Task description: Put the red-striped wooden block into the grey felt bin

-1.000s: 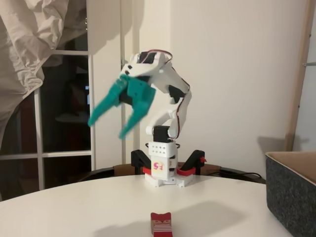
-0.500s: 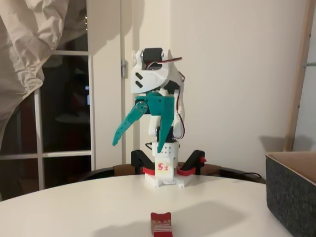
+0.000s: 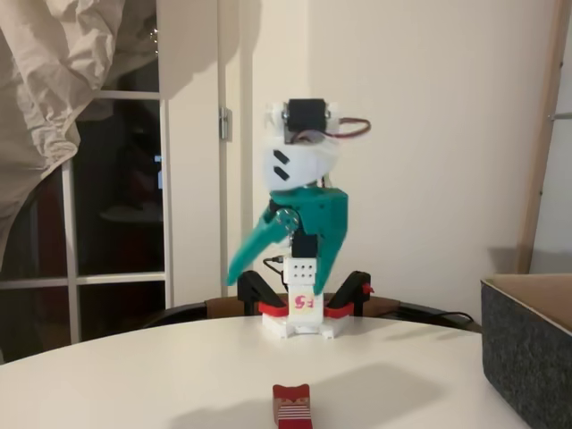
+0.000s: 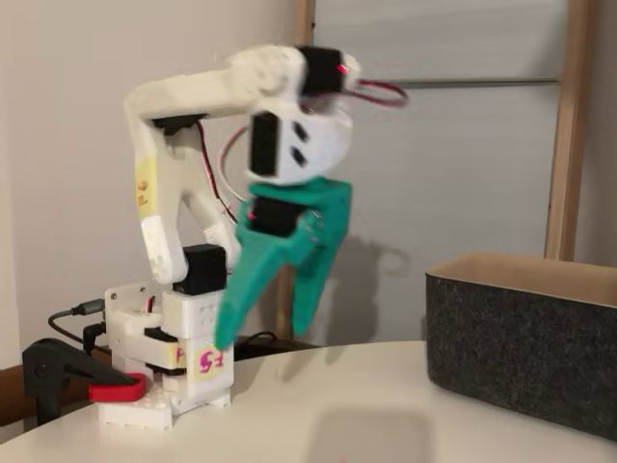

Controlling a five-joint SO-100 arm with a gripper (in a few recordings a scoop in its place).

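Right now my gripper [image 3: 281, 268] hangs high in the air with its teal fingers [image 3: 252, 252] pointing down and spread wide apart, and nothing is between them. Down below the fingertips, and nearer to the camera than they are, the red-striped wooden block [image 3: 292, 407] sits on the white table [image 3: 134, 375]. Its red top faces up and its stripy side faces the camera. It is well apart from the fingers, so I think the step in hand is the reach down to the block, and the task has hardly begun. To do this well, I want to bring the fingers down slowly so that one finger lands on each side of the block. I should keep them open until the block is right between them. The block is much smaller than the gripper, so I must aim with care or a fingertip may knock it away. The grey felt bin [image 3: 527, 344] stands off to the right of the fingers in both fixed views, well away from them. Its walls are dark and speckled, and a tan lining shows along the top rim [image 4: 525, 275]. I cannot see down to its floor from these cameras, so I cannot tell what is inside it.
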